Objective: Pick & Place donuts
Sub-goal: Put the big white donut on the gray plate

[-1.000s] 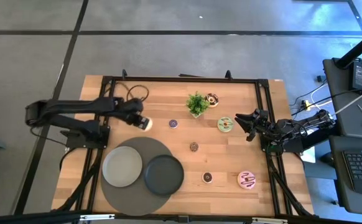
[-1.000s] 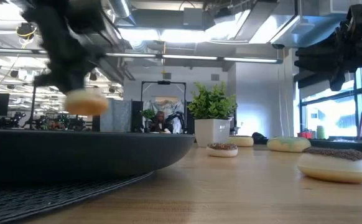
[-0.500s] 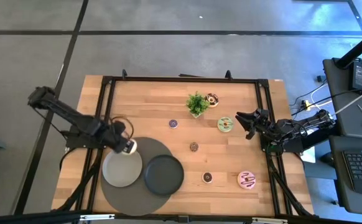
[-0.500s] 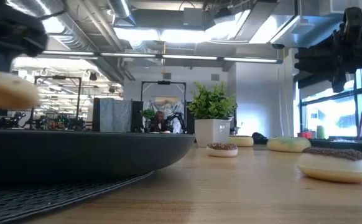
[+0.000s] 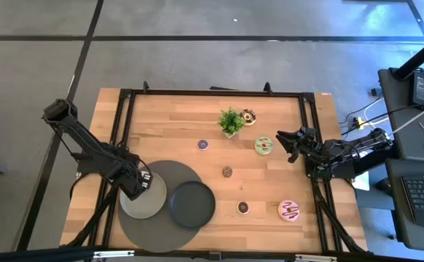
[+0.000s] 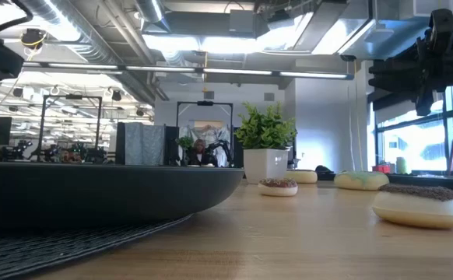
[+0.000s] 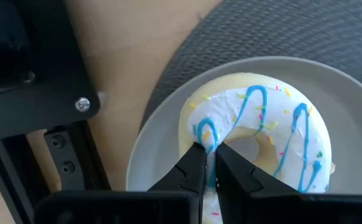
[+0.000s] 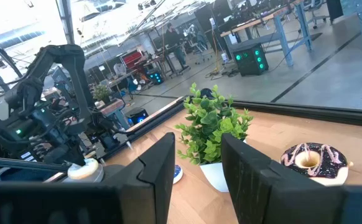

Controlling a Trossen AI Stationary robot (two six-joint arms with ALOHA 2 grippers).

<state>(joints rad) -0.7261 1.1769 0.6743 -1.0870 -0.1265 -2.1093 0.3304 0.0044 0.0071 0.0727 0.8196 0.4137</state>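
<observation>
Two left gripper (image 7: 209,163) fingers pinched narrow on the cream donut's (image 7: 255,140) ring, over the light grey plate (image 7: 159,143). Right gripper (image 5: 285,142), parted, holding nothing, well apart from that plate.

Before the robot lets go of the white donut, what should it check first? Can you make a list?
1. Left end effector shut on the cream donut: ok.
2. Donut is over the light grey plate, not the mat: ok.
3. Donut resting on the plate already: cannot tell.
4. Nothing else lying on that plate where it shows: ok.
5. Right end effector is far off, near the green donut, out of the way: ok.
6. Dark plate beside it is clear of the left arm: ok.
</observation>
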